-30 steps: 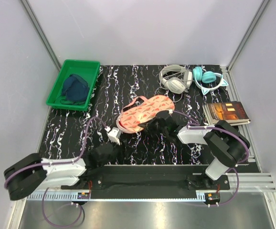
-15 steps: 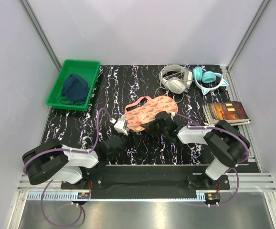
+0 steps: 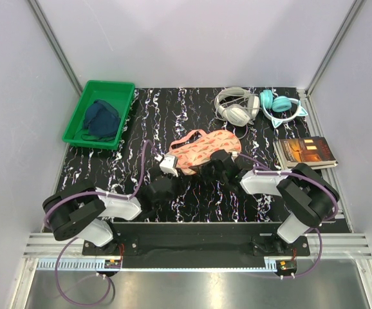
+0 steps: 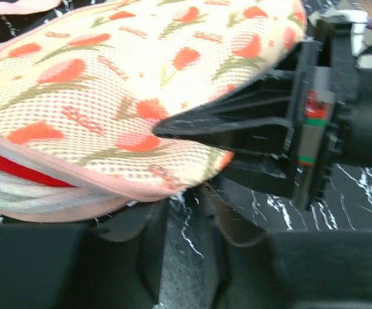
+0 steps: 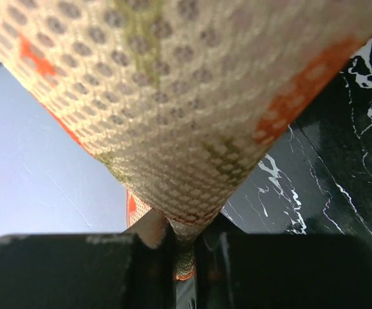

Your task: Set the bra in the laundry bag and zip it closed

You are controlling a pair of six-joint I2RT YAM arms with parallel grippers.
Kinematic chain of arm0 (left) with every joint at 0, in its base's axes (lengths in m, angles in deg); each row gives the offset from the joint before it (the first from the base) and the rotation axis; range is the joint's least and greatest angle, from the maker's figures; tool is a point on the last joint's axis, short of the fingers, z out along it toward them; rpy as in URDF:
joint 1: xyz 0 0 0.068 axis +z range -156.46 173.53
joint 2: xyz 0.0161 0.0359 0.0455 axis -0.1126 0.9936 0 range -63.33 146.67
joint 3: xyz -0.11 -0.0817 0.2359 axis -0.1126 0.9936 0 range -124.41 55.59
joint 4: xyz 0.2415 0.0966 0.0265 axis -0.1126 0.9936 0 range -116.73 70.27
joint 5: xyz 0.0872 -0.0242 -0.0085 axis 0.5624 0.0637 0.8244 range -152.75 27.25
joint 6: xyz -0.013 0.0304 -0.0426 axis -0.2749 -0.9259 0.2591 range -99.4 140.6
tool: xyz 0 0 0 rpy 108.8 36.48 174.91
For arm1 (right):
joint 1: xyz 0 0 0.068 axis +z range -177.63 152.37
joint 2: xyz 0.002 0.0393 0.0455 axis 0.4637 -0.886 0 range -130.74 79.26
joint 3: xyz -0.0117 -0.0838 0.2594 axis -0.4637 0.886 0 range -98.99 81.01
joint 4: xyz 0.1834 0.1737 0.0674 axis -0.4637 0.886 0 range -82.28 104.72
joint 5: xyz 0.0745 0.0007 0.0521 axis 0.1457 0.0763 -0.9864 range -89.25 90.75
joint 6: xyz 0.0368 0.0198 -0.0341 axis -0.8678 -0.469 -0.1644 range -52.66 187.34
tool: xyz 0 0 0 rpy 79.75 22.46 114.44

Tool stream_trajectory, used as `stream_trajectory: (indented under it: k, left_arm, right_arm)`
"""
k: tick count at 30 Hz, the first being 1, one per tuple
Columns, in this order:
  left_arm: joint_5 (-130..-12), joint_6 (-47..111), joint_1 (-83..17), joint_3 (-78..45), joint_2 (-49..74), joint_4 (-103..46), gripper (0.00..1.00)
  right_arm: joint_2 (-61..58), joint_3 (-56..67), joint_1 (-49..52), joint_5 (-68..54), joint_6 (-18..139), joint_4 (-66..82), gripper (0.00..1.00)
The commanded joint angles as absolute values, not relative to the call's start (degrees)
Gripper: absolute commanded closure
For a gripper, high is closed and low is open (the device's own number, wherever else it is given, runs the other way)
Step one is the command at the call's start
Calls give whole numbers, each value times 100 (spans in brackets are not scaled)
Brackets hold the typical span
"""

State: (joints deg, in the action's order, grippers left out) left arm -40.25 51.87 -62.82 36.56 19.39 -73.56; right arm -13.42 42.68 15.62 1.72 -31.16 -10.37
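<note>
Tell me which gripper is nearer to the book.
Right. The right gripper pinches the laundry bag at its edge near the open end; the left gripper is just left of it at the same end, with the bag between it and the book.

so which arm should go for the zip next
Left. The right gripper is pinched shut on the bag, anchoring it. The left gripper is nearly shut and still closing, right at the bag's gaping edge where the bra shows.

bra (image 4: 18,168) mostly hidden inside laundry bag (image 4: 141,84), book (image 3: 305,151) title too small
</note>
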Motion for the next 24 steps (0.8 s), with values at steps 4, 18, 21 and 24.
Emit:
stream_trajectory:
  k: [4,18,21,24]
  left_arm:
    - [-3779,5031,-6017,3291,2131,-7543,83]
    - [-3998,5005,-5621,3712,1306,-6199,100]
    - [-4069,4970,-5621,3818,998,-5681,100]
    - [-4244,5057,-5595,3932,673,-5188,100]
  right_arm:
    - [-986,4348,1597,242,-3242,-1135,96]
    - [-749,4892,1544,93,-2680,-1109,100]
    - [-678,5086,1448,-118,-2294,-1205,100]
    - [-713,5139,1211,-504,-1626,-1223,100]
